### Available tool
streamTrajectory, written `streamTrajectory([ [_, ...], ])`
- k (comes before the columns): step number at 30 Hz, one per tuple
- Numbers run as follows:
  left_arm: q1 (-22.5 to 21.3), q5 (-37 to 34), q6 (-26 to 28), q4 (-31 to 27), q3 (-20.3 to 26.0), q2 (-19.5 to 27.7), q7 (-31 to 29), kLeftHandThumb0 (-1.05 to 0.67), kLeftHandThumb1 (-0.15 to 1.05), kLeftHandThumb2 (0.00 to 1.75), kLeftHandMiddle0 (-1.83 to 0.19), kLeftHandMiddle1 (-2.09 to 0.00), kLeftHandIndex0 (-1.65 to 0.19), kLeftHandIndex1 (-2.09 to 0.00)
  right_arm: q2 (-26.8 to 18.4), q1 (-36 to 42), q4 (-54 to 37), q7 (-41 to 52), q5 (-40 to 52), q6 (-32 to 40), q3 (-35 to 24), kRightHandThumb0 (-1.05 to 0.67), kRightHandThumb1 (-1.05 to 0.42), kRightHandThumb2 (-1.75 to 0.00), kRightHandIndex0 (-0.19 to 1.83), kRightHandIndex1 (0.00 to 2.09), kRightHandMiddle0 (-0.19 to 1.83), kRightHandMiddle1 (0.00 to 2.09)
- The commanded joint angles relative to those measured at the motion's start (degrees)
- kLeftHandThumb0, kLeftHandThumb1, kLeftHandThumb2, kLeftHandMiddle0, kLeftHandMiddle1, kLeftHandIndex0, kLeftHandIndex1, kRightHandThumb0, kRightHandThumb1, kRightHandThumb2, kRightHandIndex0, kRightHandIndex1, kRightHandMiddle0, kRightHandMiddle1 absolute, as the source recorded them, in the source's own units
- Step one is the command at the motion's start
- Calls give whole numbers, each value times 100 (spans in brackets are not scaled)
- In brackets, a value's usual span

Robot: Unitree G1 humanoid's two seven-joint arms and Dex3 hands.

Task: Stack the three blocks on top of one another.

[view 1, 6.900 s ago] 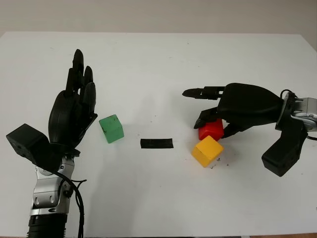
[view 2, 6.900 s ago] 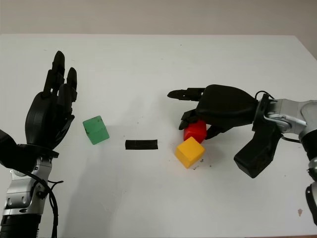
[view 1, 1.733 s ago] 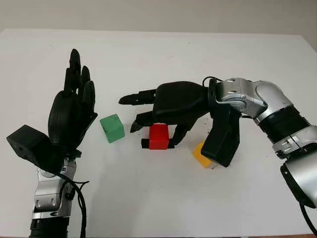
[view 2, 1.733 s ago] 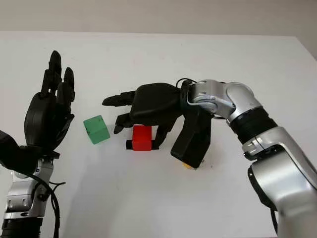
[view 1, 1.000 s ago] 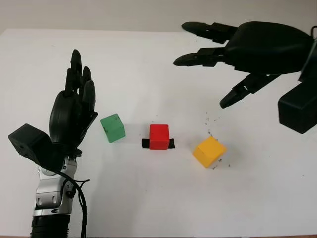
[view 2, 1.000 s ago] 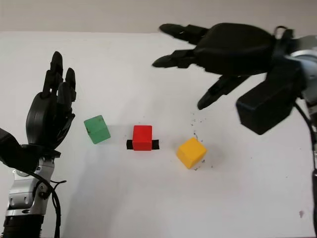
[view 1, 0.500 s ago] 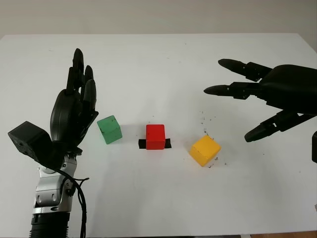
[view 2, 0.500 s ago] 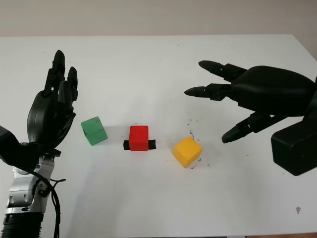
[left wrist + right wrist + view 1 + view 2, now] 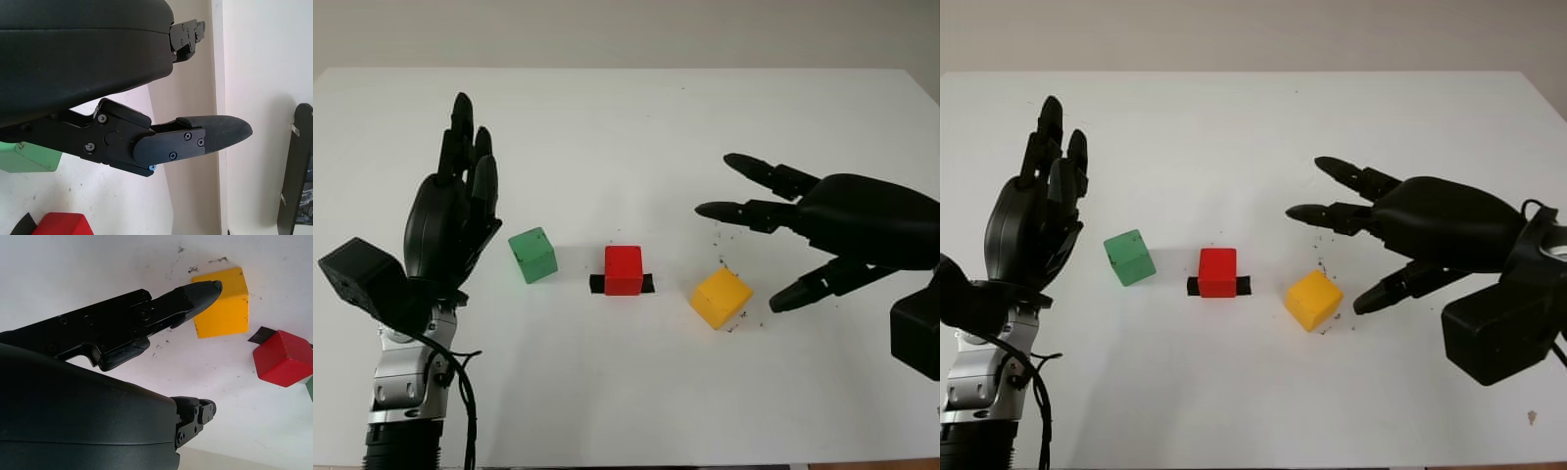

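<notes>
— While the right hand [image 9: 803, 230] hangs open above the table [image 9: 626, 117], where are the blocks?

— All three sit on the table in a rough row, none stacked. Green block [image 9: 532, 256] is on the left, red block [image 9: 624, 270] in the middle, yellow block [image 9: 721, 298] on the right, turned a little so a corner faces the robot.

— Is the red one touching anything besides the table?

— It sits on a strip of black tape [image 9: 646, 284], whose ends stick out on both sides of it. It is apart from both other blocks.

— How close is the right hand to the yellow block?

— Just to the right of it and above, holding nothing. Its fingers [image 9: 749, 211] reach leftward over the spot behind the block, and the thumb points toward the block's right side. In the right wrist view one fingertip [image 9: 203, 291] lies across the yellow block [image 9: 227, 308], but I cannot tell whether it touches.

— And the left hand [image 9: 450, 220]?

— Raised at the left side, open, fingers pointing up, beside the green block and gripping nothing.

— Anything else on the table?

— Small dark specks [image 9: 729, 235] scattered around the yellow block.
</notes>
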Motion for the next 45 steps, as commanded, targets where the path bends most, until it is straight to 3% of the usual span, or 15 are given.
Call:
streamTrajectory([
  [1, 52, -10, -73, -107, 30, 65, -32, -74, 105, 58, 19, 0, 19, 0, 116, 43, 80, -94, -28, -108, 64, -71, -99, -5, -19, 0, 14, 5],
  [12, 137, 26, -6, -243, 32, 91, -11, -75, 105, 58, 19, 0, 19, 0, 341, 26, 570, -400, -332, -579, 359, -73, -97, -5, -19, 0, 19, 7],
  [34, 220, 12, 78, -347, 33, 43, 35, -75, 105, 57, 19, 0, 19, 0, 718, -465, 1172, -822, -777, -1170, 750, -52, -97, -6, -6, 8, 43, 24],
  [35, 217, 6, 60, -333, 31, 44, 23, -75, 105, 57, 19, 0, 19, 0, 738, -485, 1207, -879, -811, -1208, 752, -52, -97, -6, -4, 7, 41, 31],
  [37, 224, 26, 76, -352, 21, 41, 49, -76, 105, 57, 19, 0, 19, 0, 754, -527, 1232, -957, -889, -1221, 773, -51, -97, -6, 0, 6, 24, 74],
  [45, 252, -10, 95, -371, 30, 31, 46, -76, 105, 56, 19, 0, 19, 0, 781, -808, 1591, -1259, -1067, -1541, 853, -47, -99, -6, 8, 7, 16, 138],
])
